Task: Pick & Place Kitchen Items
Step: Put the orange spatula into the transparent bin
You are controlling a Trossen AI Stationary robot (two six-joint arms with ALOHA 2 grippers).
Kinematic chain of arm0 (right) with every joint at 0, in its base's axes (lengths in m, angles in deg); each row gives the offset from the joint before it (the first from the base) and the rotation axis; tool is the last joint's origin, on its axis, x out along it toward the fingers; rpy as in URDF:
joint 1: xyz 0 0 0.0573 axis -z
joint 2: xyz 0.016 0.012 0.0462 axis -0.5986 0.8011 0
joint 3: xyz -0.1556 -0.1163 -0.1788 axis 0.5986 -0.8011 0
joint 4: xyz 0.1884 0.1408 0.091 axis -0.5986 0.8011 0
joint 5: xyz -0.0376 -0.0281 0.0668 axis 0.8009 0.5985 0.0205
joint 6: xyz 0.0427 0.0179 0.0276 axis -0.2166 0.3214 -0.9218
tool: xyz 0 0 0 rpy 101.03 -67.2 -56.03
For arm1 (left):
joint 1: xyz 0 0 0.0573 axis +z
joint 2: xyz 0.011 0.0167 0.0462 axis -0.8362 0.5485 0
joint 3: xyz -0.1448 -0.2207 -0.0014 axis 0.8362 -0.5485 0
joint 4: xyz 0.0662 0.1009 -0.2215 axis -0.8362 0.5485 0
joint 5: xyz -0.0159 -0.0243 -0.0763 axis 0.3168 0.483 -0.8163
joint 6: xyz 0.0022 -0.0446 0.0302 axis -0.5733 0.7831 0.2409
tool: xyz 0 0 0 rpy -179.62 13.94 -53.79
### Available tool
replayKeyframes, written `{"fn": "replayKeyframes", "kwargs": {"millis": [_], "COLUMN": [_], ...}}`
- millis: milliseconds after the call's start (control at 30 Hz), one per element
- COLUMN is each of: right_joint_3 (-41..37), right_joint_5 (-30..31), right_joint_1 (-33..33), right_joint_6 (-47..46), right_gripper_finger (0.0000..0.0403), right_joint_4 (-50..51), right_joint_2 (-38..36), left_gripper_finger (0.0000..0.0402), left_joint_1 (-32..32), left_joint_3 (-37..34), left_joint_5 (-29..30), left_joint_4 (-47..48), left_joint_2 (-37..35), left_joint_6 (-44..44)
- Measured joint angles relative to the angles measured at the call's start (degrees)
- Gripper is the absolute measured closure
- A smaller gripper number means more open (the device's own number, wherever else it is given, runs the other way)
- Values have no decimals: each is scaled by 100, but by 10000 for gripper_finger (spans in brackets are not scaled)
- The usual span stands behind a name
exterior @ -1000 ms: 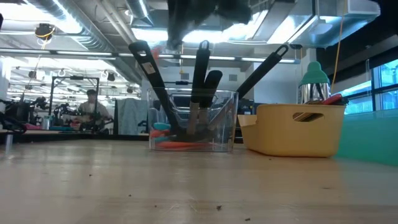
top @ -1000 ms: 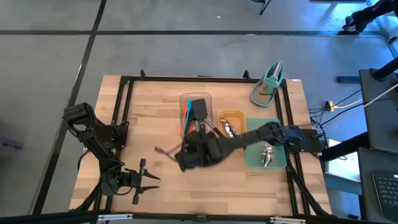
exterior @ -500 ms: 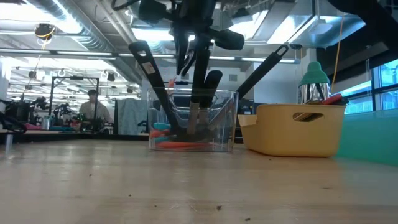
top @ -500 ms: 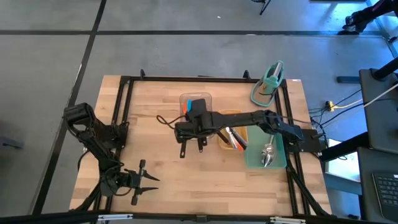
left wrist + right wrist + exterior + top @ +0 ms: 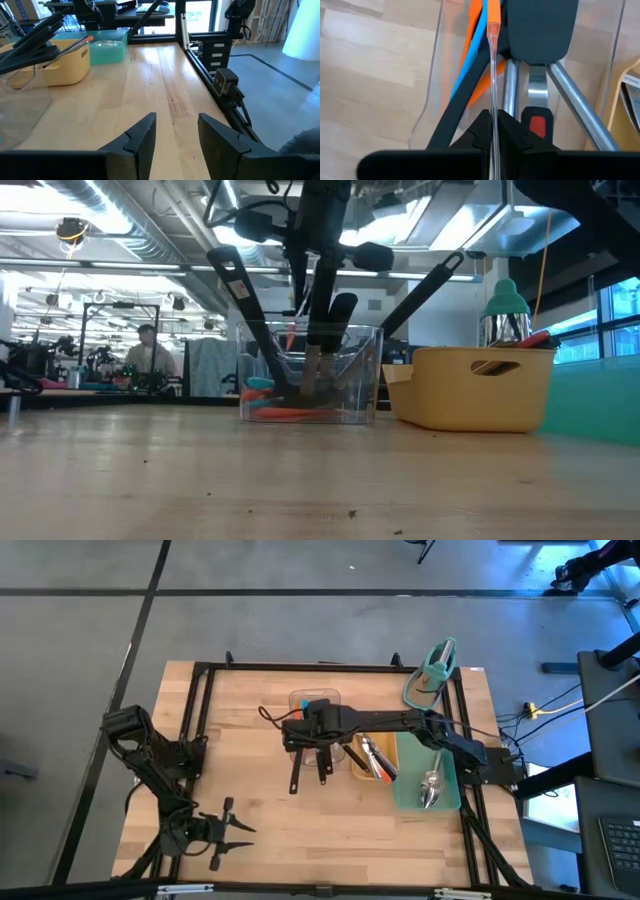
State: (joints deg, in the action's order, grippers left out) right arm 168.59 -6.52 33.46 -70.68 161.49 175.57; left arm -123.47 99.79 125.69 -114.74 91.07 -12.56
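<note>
Overhead, right gripper [image 5: 493, 131] pinches a clear-handled spatula [image 5: 493, 60] above the clear tray [image 5: 300, 700].

Even bright overhead light; ceiling strip lights [image 5: 120, 225] glare in low view; right wrist close-up soft; faint shadows.

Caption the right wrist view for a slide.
Right claw shut on a clear-handled utensil above the clear tray.

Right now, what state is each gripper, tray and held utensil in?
Right gripper: shut on orange spatula, above clear tray.
Orange spatula: gripped by its clear handle, not released.
Left gripper: open, empty, over bare table.
Clear tray: upright, holding leaning utensils.
Yellow tray: upright, utensils inside.
Teal tray: holding steel spoons.
</note>
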Motion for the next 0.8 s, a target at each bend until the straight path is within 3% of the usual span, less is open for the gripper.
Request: {"fn": "replayKeyframes", "kwargs": {"millis": [800], "right_joint_3": [0], "right_joint_5": [-250], "right_joint_1": [103], "right_joint_6": [-46], "right_gripper_finger": [386], "right_joint_4": [-85], "right_joint_2": [402], "left_gripper_finger": [261], "left_joint_1": [-47], "left_joint_3": [0], "left_joint_5": [63], "left_joint_4": [0], "left_joint_2": [0], "left_joint_6": [-2]}}
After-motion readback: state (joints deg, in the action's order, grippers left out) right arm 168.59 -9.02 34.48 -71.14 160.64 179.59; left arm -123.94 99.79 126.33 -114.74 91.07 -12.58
